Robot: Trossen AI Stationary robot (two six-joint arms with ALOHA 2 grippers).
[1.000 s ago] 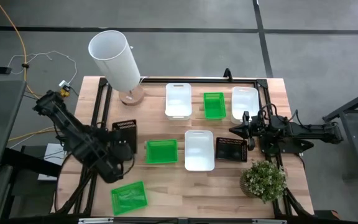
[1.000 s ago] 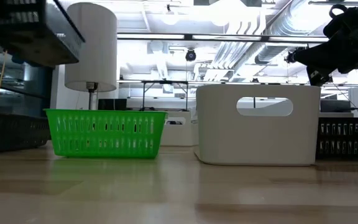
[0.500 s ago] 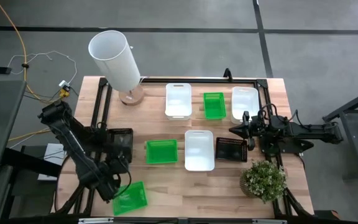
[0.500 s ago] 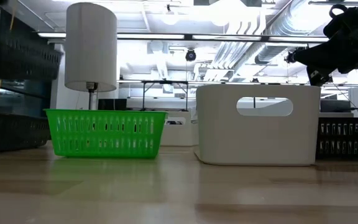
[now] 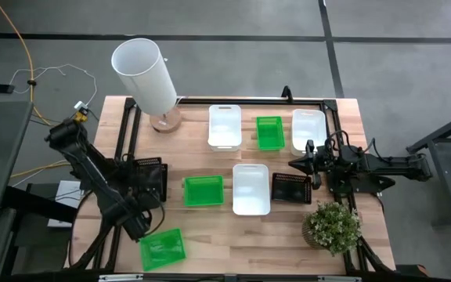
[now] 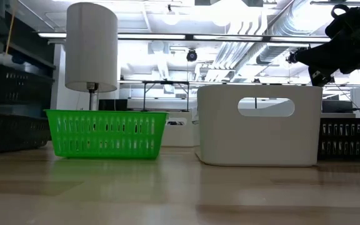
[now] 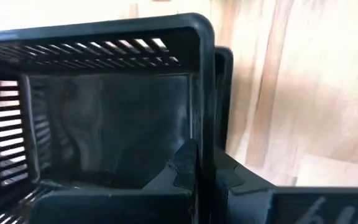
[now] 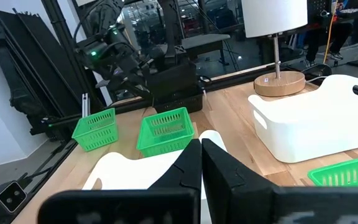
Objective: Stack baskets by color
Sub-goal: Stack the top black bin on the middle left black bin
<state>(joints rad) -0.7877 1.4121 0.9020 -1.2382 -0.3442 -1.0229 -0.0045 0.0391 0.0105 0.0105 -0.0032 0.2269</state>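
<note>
From above, the left arm hides part of the black basket (image 5: 149, 177) at the table's (image 5: 225, 243) left side. The low camera cuts that basket off at the frame edge. The left gripper (image 7: 194, 163) is clamped on that basket's wall, a second black rim just beyond. The right gripper (image 8: 201, 163) is closed and empty, above the table near the right-hand black basket.
</note>
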